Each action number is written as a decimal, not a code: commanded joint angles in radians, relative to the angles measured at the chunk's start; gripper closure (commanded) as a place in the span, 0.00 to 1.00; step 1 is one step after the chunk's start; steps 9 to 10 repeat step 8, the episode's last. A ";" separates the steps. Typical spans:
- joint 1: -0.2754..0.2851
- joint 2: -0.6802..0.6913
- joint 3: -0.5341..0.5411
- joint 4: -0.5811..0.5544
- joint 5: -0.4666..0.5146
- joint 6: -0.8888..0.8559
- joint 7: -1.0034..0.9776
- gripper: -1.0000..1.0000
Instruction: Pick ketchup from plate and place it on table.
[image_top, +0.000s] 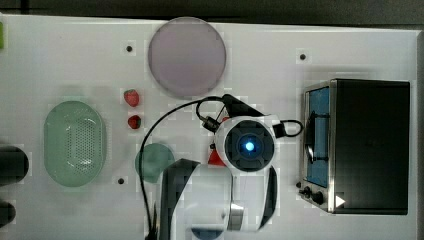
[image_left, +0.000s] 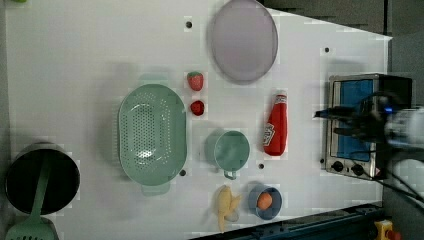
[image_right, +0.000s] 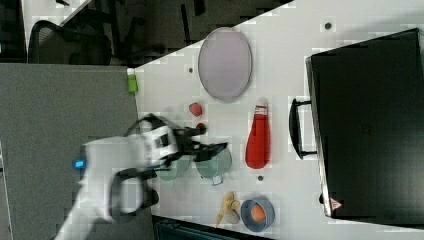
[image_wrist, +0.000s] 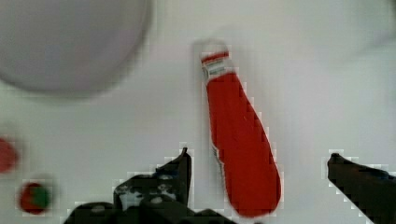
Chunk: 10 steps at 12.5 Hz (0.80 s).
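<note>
The ketchup (image_left: 276, 127) is a red squeeze bottle with a white cap. It lies flat on the white table (image_top: 75, 60), cap toward the plate (image_left: 243, 40) and apart from it. The pale lilac plate (image_top: 187, 56) has nothing on it. In the wrist view my gripper (image_wrist: 259, 156) is open, one dark finger on each side of the ketchup (image_wrist: 240, 144), well above it. The right view shows the gripper (image_right: 210, 147) high over the table, with the ketchup (image_right: 258, 135) lying free. In the top view my arm (image_top: 248, 145) covers all but a red sliver of the bottle (image_top: 216, 159).
A toaster oven (image_top: 367, 145) stands at the top view's right. A green basket (image_top: 74, 142), a green cup (image_top: 152, 160) and two strawberries (image_top: 131, 97) lie at the top view's left. A banana (image_left: 227, 205) and a blue bowl (image_left: 265, 201) sit near the left view's bottom edge.
</note>
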 joint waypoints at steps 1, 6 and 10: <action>-0.001 -0.125 0.007 0.139 0.000 -0.202 0.279 0.00; -0.001 -0.172 0.011 0.333 -0.003 -0.568 0.321 0.00; -0.001 -0.172 0.013 0.352 -0.003 -0.592 0.321 0.00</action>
